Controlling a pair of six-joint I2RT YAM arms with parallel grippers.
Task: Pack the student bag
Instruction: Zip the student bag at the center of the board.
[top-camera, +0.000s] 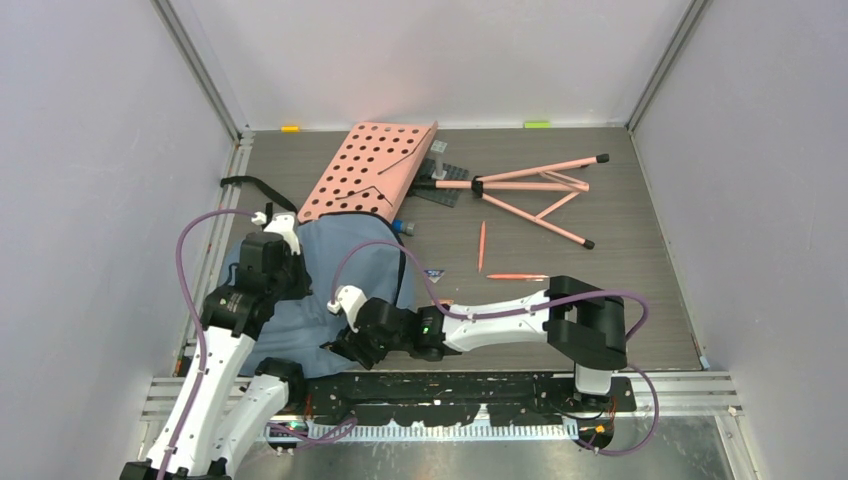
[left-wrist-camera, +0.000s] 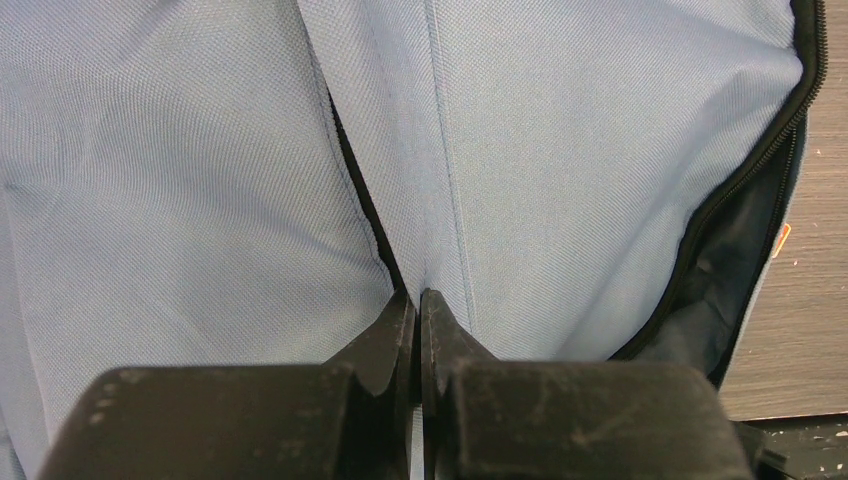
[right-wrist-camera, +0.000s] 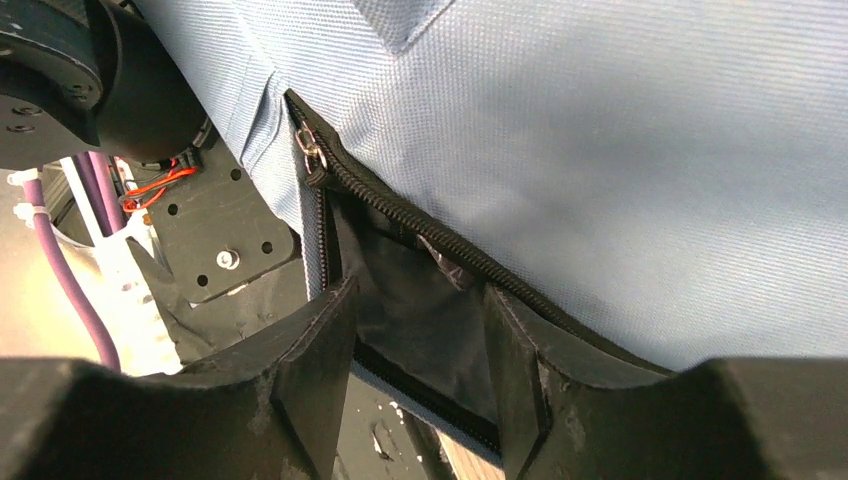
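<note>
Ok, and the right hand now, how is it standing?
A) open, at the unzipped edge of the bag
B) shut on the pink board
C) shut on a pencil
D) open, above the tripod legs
A: the right wrist view shows the right hand with its fingers apart at the open zipper of the student bag.

My dark wood-grain table (top-camera: 640, 300) carries the student bag (top-camera: 350, 260) at near left, a pink perforated board (top-camera: 365, 170) overlapping the bag's far edge, a pink folding stand (top-camera: 540, 190) beyond, and two pencils (top-camera: 481, 246) mid-table.

Blue-grey student bag (top-camera: 318, 250), seemingly unzipped
</note>
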